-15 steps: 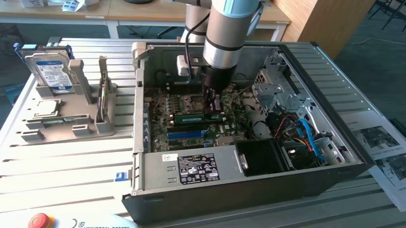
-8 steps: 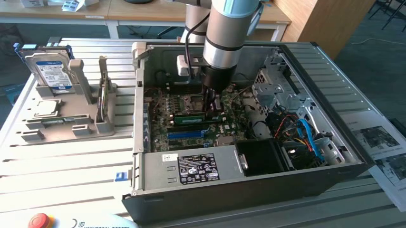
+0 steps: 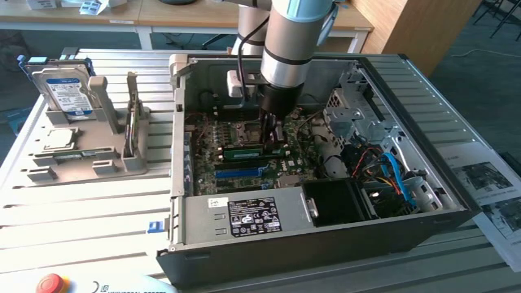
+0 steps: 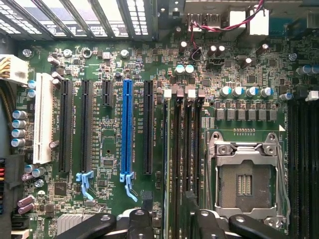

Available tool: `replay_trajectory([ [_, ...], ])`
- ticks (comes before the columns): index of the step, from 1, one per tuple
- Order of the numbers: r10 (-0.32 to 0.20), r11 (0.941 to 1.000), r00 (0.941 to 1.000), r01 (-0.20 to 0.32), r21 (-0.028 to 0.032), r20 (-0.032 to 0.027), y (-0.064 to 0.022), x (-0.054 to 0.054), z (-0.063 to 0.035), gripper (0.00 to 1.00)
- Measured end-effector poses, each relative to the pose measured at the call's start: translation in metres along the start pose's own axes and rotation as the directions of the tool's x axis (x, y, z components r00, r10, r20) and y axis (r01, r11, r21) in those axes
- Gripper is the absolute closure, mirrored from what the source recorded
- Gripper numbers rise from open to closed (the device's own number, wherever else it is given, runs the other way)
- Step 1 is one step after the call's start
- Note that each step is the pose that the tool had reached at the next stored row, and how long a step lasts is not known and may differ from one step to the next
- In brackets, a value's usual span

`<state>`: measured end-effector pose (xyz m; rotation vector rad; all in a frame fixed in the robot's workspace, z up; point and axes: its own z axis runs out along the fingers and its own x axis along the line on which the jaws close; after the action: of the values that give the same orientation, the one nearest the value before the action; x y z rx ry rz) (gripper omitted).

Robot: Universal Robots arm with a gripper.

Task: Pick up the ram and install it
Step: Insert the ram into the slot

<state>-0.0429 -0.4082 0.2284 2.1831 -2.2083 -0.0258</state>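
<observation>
open computer case [image 3: 326, 241] on the slatted metal surface [image 3: 82, 213], as i saw it from the remote station. the arm reached down into the case, and the claw [image 3: 273, 137] hung low over the green motherboard [image 3: 207, 165]. in the wrist view the claw [image 4: 169, 219] was spread: its dark fingers [image 4: 139, 221] stood apart, with the black memory slots [image 4: 175, 149] running between them. the ram [image 3: 244, 146] stood on edge along the motherboard, directly under the claw and reaching toward the exterior view's left; i could not tell whether the fingers touched it. beside the memory slots lay the bare cpu socket [image 4: 244, 174] with its metal frame. on the slots' other side ran a blue expansion slot [image 4: 127, 129] and a white one [image 4: 43, 119]. the power supply [image 3: 244, 217] with its black label sat along the case's near wall. on the exterior view's left, well apart from the case, a grey holder [image 3: 106, 159] carried an upright hard drive [image 3: 67, 91] and a flat silver cpu chip [image 3: 57, 139].
</observation>
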Motion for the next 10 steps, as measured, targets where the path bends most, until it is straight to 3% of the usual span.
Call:
replay_trajectory([
  [4, 0.000, 1.0000, 1.0000, 0.000, 0.0000, 0.0000, 0.0009, 0.000, -0.0240, 0.64],
  [10, 0.000, 1.0000, 1.0000, 0.000, 0.0000, 0.0000, 0.0013, 0.000, -0.0336, 0.64],
])
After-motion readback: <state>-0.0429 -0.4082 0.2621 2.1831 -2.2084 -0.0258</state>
